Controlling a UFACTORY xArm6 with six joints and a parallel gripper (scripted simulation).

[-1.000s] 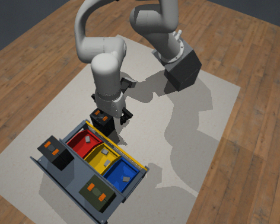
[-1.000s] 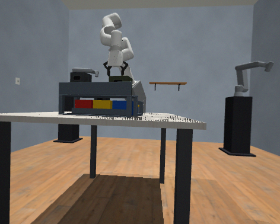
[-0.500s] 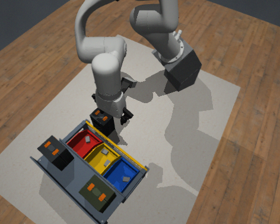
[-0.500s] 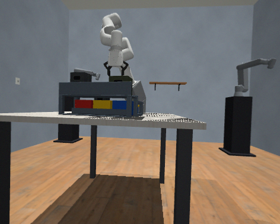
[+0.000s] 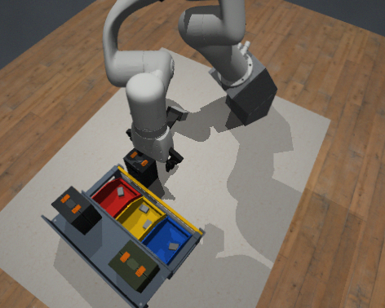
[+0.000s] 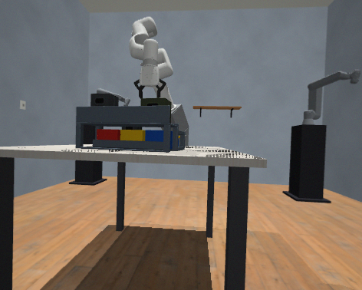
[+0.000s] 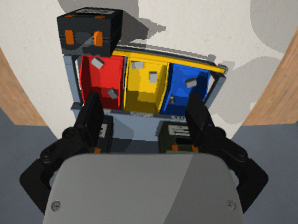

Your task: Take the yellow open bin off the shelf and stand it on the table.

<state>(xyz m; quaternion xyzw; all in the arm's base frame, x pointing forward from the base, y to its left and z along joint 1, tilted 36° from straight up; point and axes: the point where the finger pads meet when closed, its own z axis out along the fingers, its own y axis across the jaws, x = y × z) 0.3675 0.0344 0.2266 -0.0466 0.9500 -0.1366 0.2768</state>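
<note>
The gripper (image 5: pixel 153 148) (image 6: pixel 149 96) (image 7: pixel 144 103) is spread wide, holding nothing. The yellow bin (image 5: pixel 135 222) (image 6: pixel 133 135) (image 7: pixel 142 92) sits between the red bin (image 5: pixel 111 200) (image 6: pixel 108 134) (image 7: pixel 105 77) and blue bin (image 5: pixel 163 240) (image 6: pixel 154 136) (image 7: pixel 182 97) on the shelf (image 5: pixel 97 244) (image 6: pixel 122 114) (image 7: pixel 131 131).

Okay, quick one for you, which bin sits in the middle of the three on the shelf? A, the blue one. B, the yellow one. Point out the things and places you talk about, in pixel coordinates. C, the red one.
B: the yellow bin (image 5: pixel 134 219) (image 6: pixel 133 135) (image 7: pixel 145 92) has the red bin (image 5: pixel 114 201) (image 6: pixel 108 134) (image 7: pixel 105 80) on one side and the blue bin (image 5: pixel 163 238) (image 6: pixel 154 136) (image 7: pixel 182 95) on the other.
</note>
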